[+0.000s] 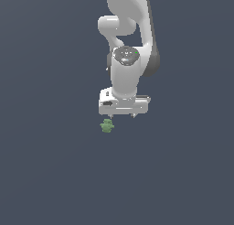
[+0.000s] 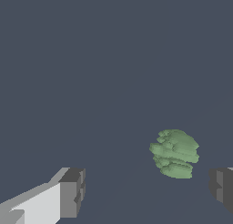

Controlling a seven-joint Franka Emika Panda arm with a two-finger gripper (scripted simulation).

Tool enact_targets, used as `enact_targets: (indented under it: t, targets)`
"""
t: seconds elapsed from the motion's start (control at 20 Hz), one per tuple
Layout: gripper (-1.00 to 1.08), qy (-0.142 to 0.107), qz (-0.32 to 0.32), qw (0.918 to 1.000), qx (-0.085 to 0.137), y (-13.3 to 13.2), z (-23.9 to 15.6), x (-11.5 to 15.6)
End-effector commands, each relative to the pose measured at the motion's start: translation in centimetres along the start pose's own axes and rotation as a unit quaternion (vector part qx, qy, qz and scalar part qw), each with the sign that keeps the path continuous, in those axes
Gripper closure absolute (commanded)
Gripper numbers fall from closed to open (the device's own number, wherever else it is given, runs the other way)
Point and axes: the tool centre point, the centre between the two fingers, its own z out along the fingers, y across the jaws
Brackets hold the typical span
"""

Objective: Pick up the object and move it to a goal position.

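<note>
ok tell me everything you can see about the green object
The green object is tiny, lumpy and matte, figurine-like, with stacked ridged folds in the wrist view. It looks far smaller than the gripper. It sits apart from the gripper, just below it toward the exterior view's left. Nothing grips it; the fingers stand wide apart, the object off-centre between them.

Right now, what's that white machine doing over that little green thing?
A white robot arm is lowering its gripper toward a tiny lumpy green object, which it means to pick up and carry elsewhere. The gripper is open and nothing is held yet. In the wrist view the green object lies between the two dark fingertips, closer to one of them and touching neither. No goal marker shows in either picture.
</note>
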Motion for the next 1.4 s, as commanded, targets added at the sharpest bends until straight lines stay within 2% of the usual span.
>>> enact_targets:
  t: [0.0,0.4,0.6,1.0,1.35]
  targets:
    - [-0.92,0.000,0.000,1.0000,0.000,0.0,0.0,0.0]
    - [-0.92,0.006,-0.002,0.9999,-0.010,2.2,-1.1,0.4]
    - [-0.92,0.008,0.001,0.9999,-0.011,2.4,-1.4,0.4]
    - [-0.92,0.006,-0.018,0.9998,-0.010,2.8,-0.6,0.2]
    - [-0.92,0.004,-0.061,0.9981,-0.009,4.0,1.2,-0.3]
